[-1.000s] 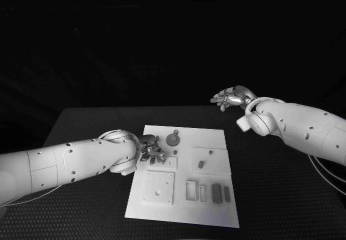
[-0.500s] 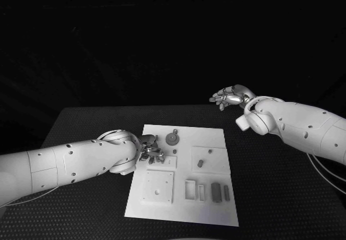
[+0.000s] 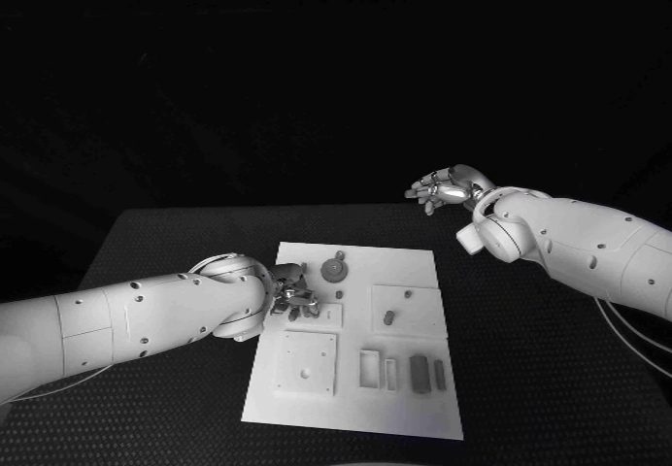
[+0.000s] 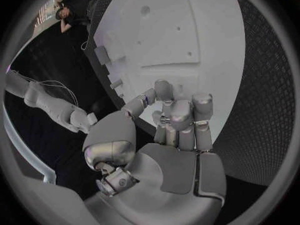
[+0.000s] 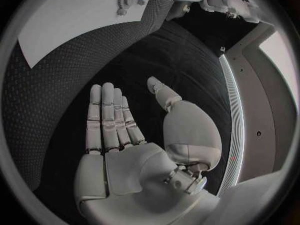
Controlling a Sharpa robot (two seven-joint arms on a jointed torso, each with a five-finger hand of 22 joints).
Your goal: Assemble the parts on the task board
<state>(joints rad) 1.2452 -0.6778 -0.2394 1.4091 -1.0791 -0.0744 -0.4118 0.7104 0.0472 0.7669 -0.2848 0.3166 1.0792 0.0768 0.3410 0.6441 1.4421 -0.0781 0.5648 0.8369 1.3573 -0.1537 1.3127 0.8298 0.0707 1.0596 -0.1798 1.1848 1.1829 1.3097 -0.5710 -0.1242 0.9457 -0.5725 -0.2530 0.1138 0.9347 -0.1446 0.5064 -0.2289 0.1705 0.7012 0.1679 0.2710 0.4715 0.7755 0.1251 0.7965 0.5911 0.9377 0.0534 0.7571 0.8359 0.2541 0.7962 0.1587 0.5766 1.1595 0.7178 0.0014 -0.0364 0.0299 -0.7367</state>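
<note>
Find the task board [image 3: 351, 413] flat on the black bench [image 3: 168, 243], centre to lower centre of the head view, long side running away from the camera. Note the parts spread over it: a round toothed part [image 3: 336, 270] near the upper edge, a small peg [image 3: 388, 316] upright in the square recess right of centre, and two dark bars [image 3: 420, 374] side by side at lower right, beside an open slot frame [image 3: 371, 369]. Judging by that, count most of the assembly as not yet done.

Look at the left hand [image 3: 291, 294], low over the board's left edge, just below the round part. See fingers curled in and bunched toward the thumb, tips close to a small dark piece on the plate. Cannot tell from the head view or the left wrist view, where the hand [image 4: 169, 130] bends over the white plate [image 4: 206, 30], whether anything is pinched or merely touched. Read the low, hunched pose as fine work at one seat of the board: picking up or pressing home.

Look next at the right hand [image 3: 446, 187], raised in the upper right of the head view, well apart from the board. See in its wrist view the hand [image 5: 125, 135] flat, fingers straight, thumb apart, holding nothing. Take this as parked clear, so as not to crowd the working arm.
</note>
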